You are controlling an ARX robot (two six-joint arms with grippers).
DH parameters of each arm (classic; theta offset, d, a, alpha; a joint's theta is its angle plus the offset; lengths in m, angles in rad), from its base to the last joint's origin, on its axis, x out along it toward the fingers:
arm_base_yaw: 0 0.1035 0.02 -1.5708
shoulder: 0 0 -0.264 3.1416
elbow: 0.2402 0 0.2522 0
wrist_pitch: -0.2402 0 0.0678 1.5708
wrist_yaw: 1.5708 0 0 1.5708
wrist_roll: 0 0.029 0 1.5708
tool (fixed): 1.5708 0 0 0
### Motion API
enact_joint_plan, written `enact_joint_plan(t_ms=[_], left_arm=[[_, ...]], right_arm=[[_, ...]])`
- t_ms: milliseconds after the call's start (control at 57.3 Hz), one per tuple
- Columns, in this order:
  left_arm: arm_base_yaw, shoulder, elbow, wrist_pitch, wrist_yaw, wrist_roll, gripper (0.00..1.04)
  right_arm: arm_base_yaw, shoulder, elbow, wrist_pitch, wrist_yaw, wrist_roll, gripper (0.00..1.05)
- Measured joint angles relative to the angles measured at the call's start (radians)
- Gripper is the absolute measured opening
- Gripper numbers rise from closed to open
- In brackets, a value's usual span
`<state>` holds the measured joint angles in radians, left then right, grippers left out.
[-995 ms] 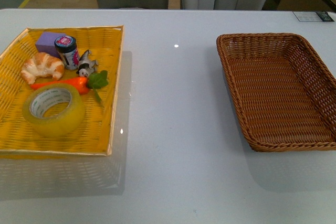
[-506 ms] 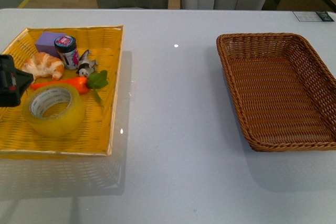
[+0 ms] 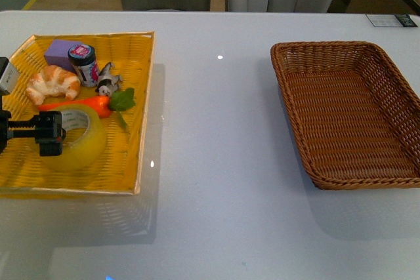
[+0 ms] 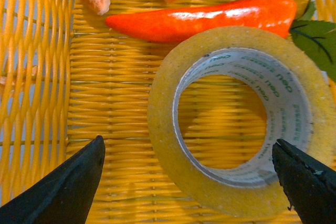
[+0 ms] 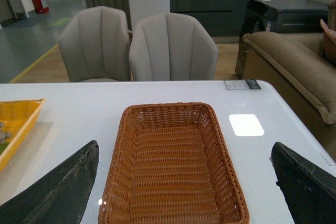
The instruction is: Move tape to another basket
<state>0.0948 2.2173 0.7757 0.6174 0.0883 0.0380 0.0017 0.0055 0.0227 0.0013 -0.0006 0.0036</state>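
Observation:
The tape [image 3: 86, 143] lies flat in the yellow tray [image 3: 145, 106] at the left of the table. In the left wrist view its yellowish ring [image 4: 161, 114] and white core with green lettering show. My left gripper [image 3: 51, 134] is open just above the tape [image 4: 188, 142], with one finger [image 4: 73, 182] outside the roll's edge and the other finger [image 4: 304, 182] over its opposite side. The brown wicker basket [image 3: 321, 44] stands empty at the right. My right gripper [image 5: 184, 147] is open and empty, hanging before the basket [image 5: 173, 107]; it is out of the front view.
The tray also holds a croissant [image 3: 52, 82], a toy carrot [image 3: 79, 104] touching the tape, a small jar [image 3: 83, 63], a purple block [image 3: 60, 52] and a panda figure [image 3: 107, 82]. Bare white table lies between tray and basket. Two chairs stand beyond the far edge.
My left gripper came into view from the left edge and moved right, over the tape. The tape, tray and basket have not moved.

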Motion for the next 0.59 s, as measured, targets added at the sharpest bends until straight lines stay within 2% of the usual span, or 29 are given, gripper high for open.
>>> enact_joint_plan(t_ms=[192,227,436,524,593], left_arm=[[-0.002,0.058,0.054,-0.022,-0.015,0.001,0.96],[-0.003,0.065,0.061,-0.023,-0.018,0.001,0.93],[-0.014,0.084,0.091,-0.04,-0.029,-0.004,0.58],[-0.019,0.086,0.097,-0.048,-0.038,-0.01,0.46],[-0.021,0.086,0.106,-0.066,-0.039,-0.03,0.28]], right_arm=[[0.0,0.0,0.0,0.0,0.0,0.0,0.96],[0.0,0.0,0.0,0.0,0.0,0.0,0.96],[0.0,0.0,0.0,0.0,0.0,0.0,0.96],[0.0,0.0,0.0,0.0,0.0,0.0,0.96],[0.0,0.0,0.0,0.0,0.0,0.0,0.96]])
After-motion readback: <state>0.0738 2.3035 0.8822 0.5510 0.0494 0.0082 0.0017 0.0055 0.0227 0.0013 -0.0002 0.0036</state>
